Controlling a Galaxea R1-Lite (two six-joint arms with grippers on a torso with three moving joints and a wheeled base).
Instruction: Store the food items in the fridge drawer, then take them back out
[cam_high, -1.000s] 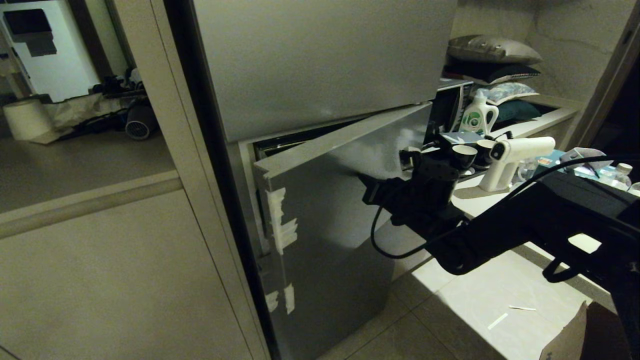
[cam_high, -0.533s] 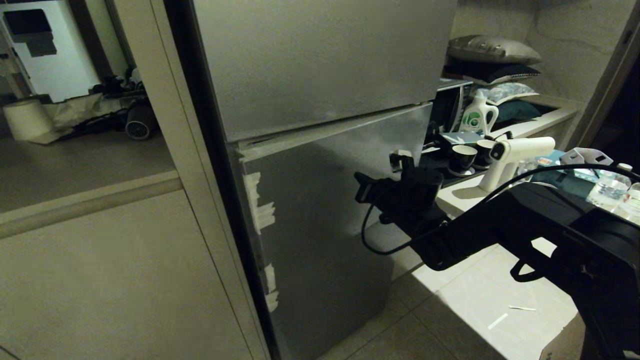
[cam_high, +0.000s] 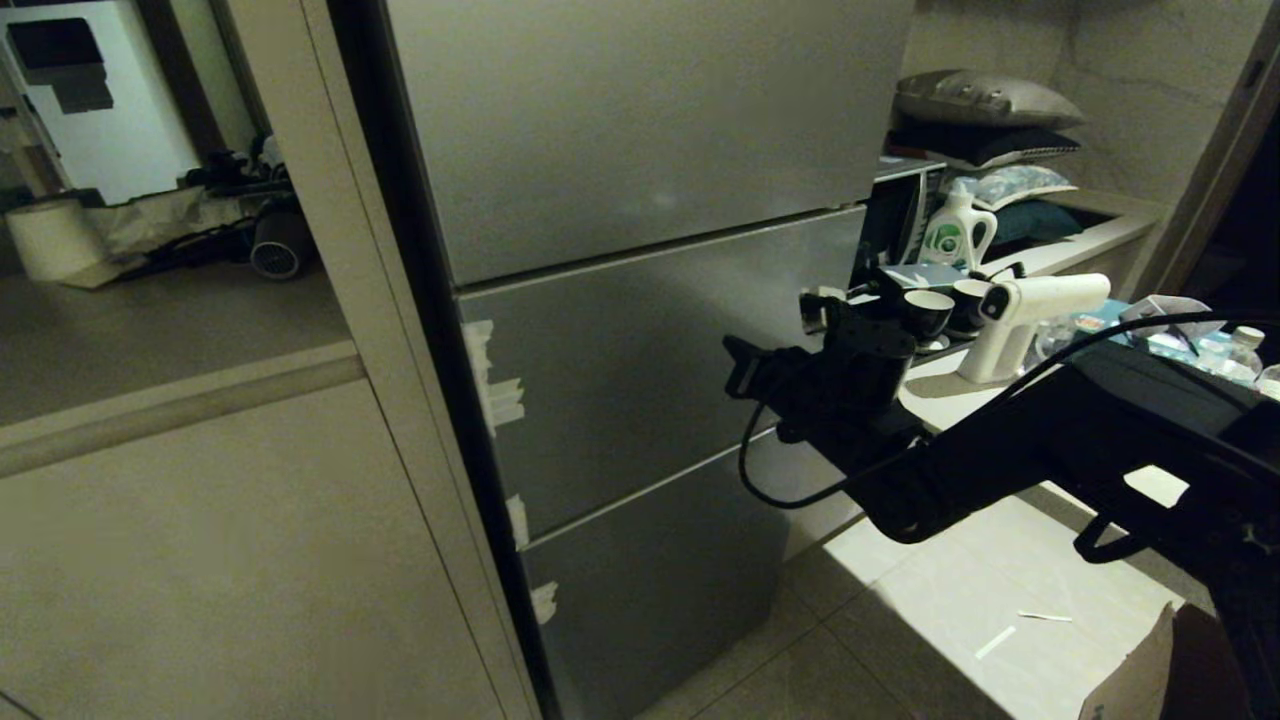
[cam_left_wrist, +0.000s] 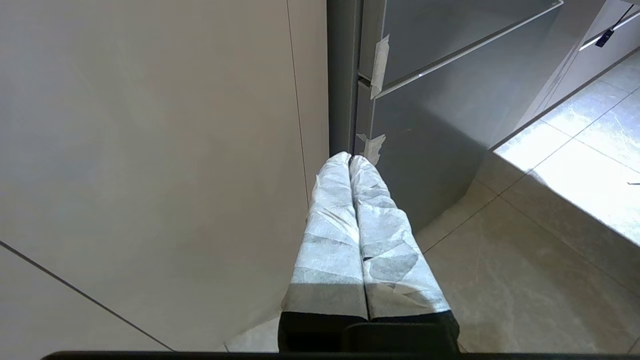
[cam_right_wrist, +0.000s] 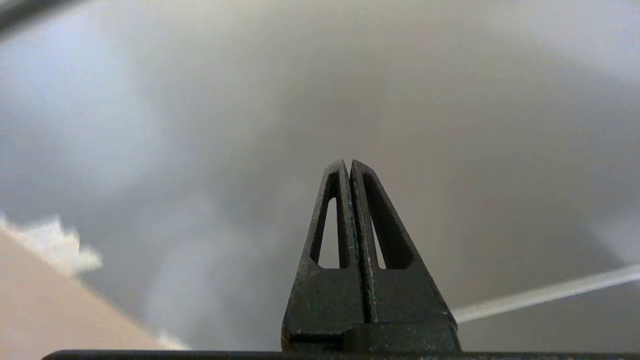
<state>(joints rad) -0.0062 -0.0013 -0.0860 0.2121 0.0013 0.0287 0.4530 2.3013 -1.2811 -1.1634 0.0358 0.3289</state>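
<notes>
Jaws of the right gripper (cam_right_wrist: 350, 165) are pressed together on nothing, close against the grey middle fridge door panel (cam_high: 650, 350), which sits flush. Jaws of the left gripper (cam_left_wrist: 350, 159), wrapped white, are likewise together, low by the taped bottom panel (cam_left_wrist: 430, 135). Neither the fridge drawer nor the food shows.

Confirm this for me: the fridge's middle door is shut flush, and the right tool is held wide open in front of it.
Not quite. The middle door is shut flush, but the right tool is closed, its fingers pressed together with nothing between them. The right wrist view shows this, with the grey door panel just ahead.
</notes>
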